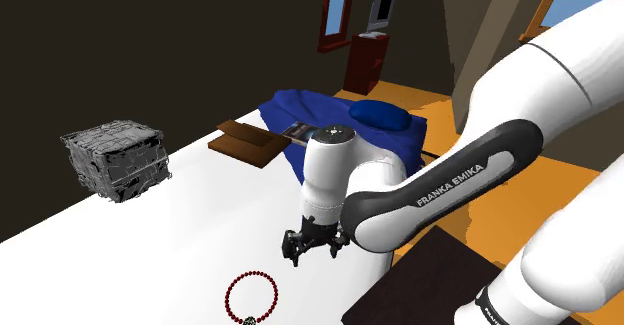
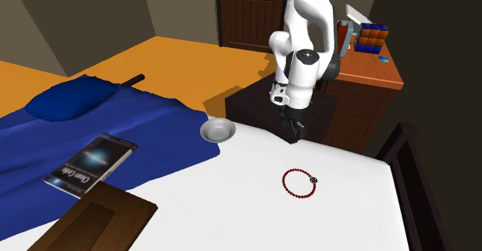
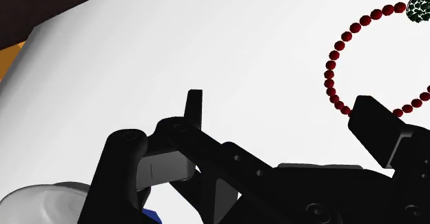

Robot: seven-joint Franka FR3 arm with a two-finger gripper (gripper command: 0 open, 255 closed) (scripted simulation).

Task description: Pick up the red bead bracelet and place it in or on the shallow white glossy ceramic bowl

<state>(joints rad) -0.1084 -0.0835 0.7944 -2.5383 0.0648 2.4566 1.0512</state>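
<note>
**Shoulder view:** One black two-finger gripper point(image 1: 315, 245) hangs from the white arm, low over the flat white surface point(image 1: 150, 243). Its fingers are parted w/ nothing btwn them. One red bead bracelet point(image 1: 228, 295) lies flat on that surface, nearer the camera than the gripper & apart from it. It's a near-round loop w/ no marked long axis. Its single dark green bead point(image 1: 250, 321) sits at the loop's near edge. Farther back are one rumpled blue cloth point(image 1: 305, 108), one blue pillow point(image 1: 382, 113) on it, one brown board point(image 1: 245, 141) & one grey mesh-textured box point(image 1: 115, 161).

**Second exterior view:** The gripper point(image 2: 296, 133) points down nr the dark stand point(image 2: 255, 106). The bracelet point(image 2: 284, 183) lies on the white surface toward the camera from the gripper, not touching it. The dark green bead point(image 2: 313, 181) is on the loop's right in this view. One shallow pale-grey glossy bowl point(image 2: 218, 137) stands upright at the cloth's point(image 2: 116, 126) edge. It's left of the gripper in this view & well apart from the bracelet. One book point(image 2: 91, 162) rests on the cloth.

**Wrist view:** The gripper point(image 3: 279, 109) shows both fingers point(image 3: 195, 109) wide apart, clasping nothing. An arc of the bracelet point(image 3: 331, 71) curves beyond one finger, partly hidden by it. The bowl point(image 3: 41, 200) is on the other finger's side.
</note>
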